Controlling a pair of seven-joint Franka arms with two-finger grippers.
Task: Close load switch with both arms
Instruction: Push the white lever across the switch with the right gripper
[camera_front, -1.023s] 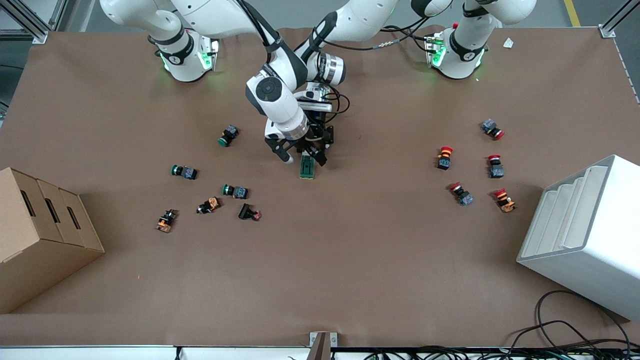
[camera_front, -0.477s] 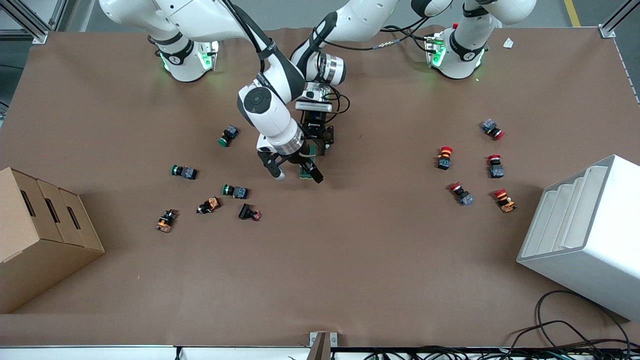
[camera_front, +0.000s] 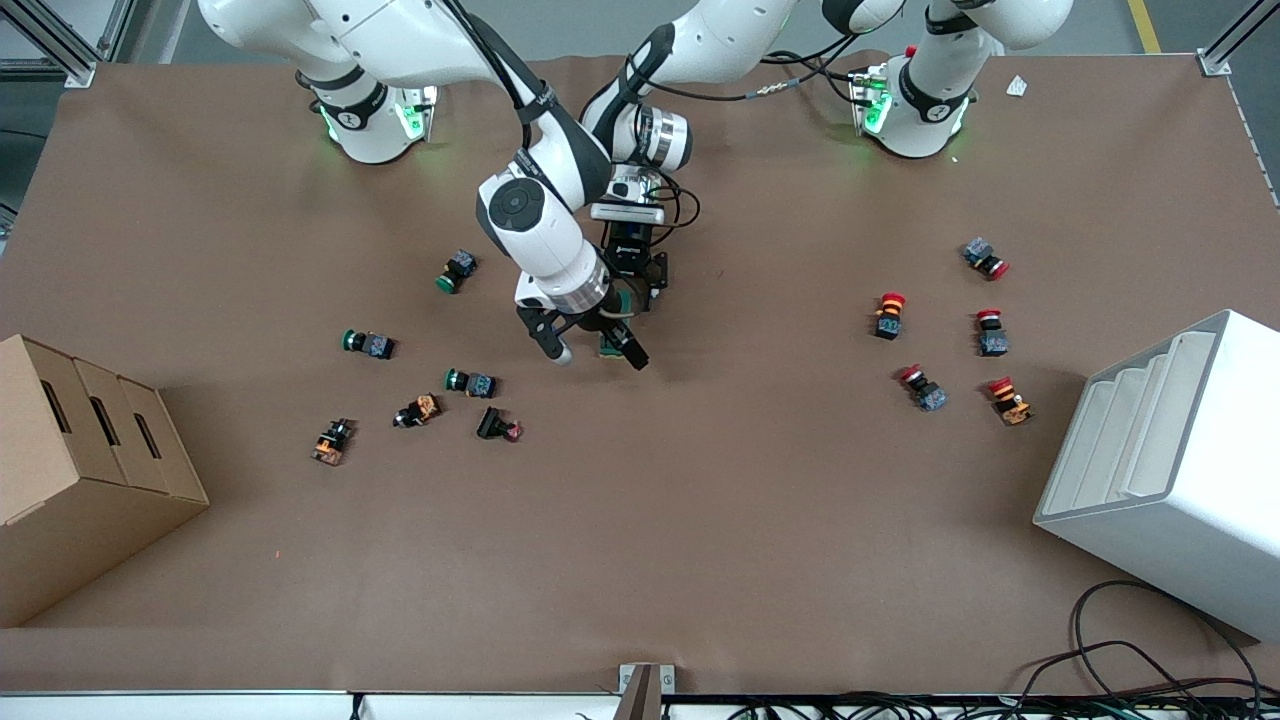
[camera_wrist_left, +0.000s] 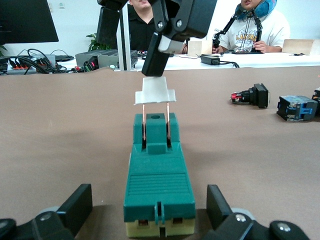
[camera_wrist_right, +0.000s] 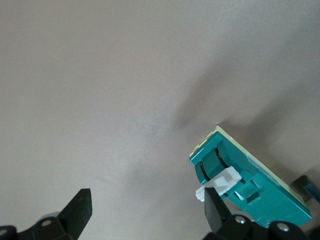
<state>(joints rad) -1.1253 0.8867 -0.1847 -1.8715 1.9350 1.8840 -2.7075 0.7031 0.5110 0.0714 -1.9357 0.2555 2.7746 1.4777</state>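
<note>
switch (camera_wrist_left: 159, 185): green block flat on the table's middle, white lever (camera_wrist_left: 154, 91) raised on copper rods.
left gripper (camera_wrist_left: 150, 212): low at the switch's cream end, jaws released, one finger on each side, not touching.
right gripper (camera_front: 592, 346): over the switch's lever end, jaws spread, one fingertip (camera_wrist_left: 155, 60) on the lever's top.
push-buttons (camera_front: 470, 382): scattered toward both ends.

Right gripper (camera_front: 592, 349) is now sitting higher over the load switch (camera_front: 612, 343) than a second ago, having swung from the switch's end farther from the front camera to its nearer end; since half a second ago it is barely shifting. One spread finger (camera_wrist_left: 156, 55) is now touching the raised white lever (camera_wrist_left: 155, 91). Left gripper (camera_front: 640, 290) is now straddling the switch's farther end, still partly masked by the right arm.
</note>
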